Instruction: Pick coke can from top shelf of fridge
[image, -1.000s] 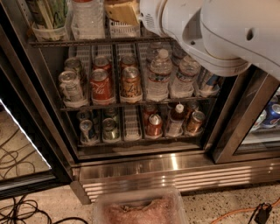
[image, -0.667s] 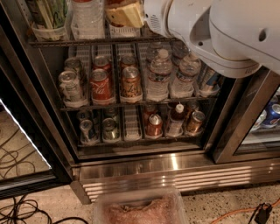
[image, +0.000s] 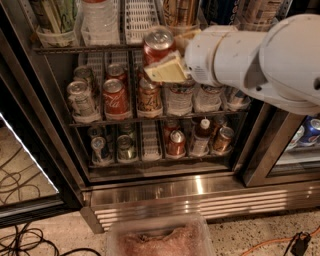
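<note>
The gripper (image: 175, 52) squeezes the coke can (image: 158, 42) tight by the front edge of the top shelf (image: 60, 48), so it cannot slip.

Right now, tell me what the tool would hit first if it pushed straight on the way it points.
The tool, pointing left, grips the red aluminium coke can, so that comes first. Beyond it, likely the grey wire top shelf, though depth is unclear.

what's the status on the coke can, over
Gripper shut on coke can. Can held in front of top shelf rail. Path out looks clear.
</note>
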